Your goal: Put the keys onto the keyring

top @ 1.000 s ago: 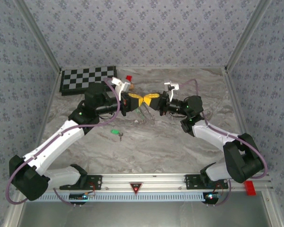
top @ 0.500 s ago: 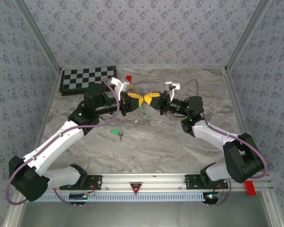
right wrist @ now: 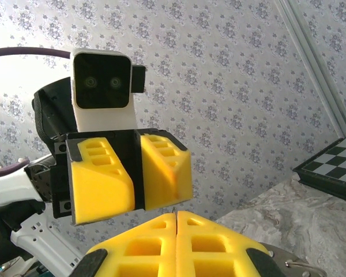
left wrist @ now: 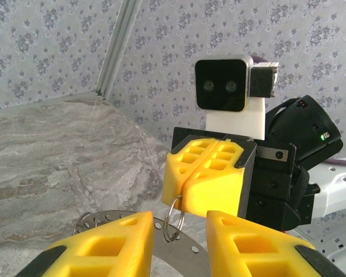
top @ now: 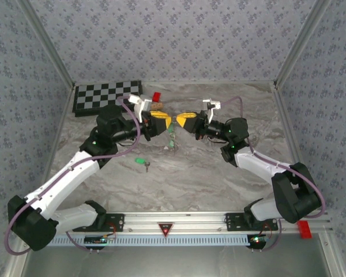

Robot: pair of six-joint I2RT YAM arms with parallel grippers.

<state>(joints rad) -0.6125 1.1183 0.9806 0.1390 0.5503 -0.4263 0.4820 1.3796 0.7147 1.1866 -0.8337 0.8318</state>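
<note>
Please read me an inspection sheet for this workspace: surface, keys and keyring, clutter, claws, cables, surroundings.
Surface: grey marbled tabletop, no spills seen.
Job's things: keyring is held in the right claw's tips; loose key lies on the table; dangling key hangs below the claws; third key not made out.
Clutter: checkerboard, red block and tan piece at the far edge.
Claws: left claw open; right claw shut on a small wire loop.
Cables: purple cables follow both arms.
Surroundings: patterned walls.
</note>
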